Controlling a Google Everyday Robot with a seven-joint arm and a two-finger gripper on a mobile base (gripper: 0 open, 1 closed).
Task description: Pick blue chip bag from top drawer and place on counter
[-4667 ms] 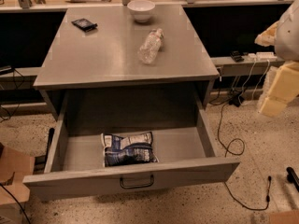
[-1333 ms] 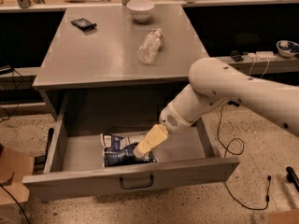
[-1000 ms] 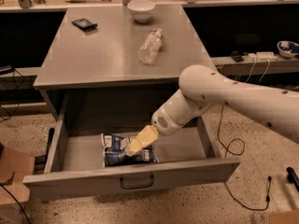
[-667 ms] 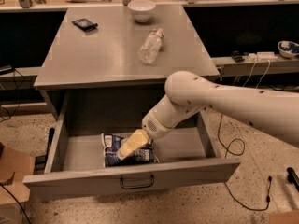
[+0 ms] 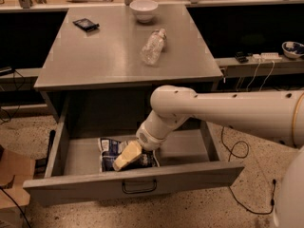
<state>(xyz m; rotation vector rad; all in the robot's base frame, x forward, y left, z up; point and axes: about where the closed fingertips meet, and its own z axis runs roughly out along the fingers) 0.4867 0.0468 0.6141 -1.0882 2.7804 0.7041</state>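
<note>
The top drawer (image 5: 199, 174) is pulled open below the counter (image 5: 95, 56). The blue chip bag (image 5: 107, 147) lies flat on the drawer floor, left of centre, dark blue with a white band. My gripper (image 5: 125, 157) reaches down into the drawer from the right on a thick white arm. Its cream tip lies right over the bag's middle and hides part of it. It does not grip the bag yet.
On the counter lie a clear plastic bottle (image 5: 153, 46), a white bowl (image 5: 143, 9) at the back and a small black packet (image 5: 86, 24) at the back left. A cluttered shelf runs behind. Cables (image 5: 237, 151) trail on the floor to the right. A cardboard box (image 5: 12, 182) stands at the left.
My arm came in from the right, reached down into the drawer and slid left. The gripper tip now sits over the bag's middle. The bag has shifted slightly to the left.
</note>
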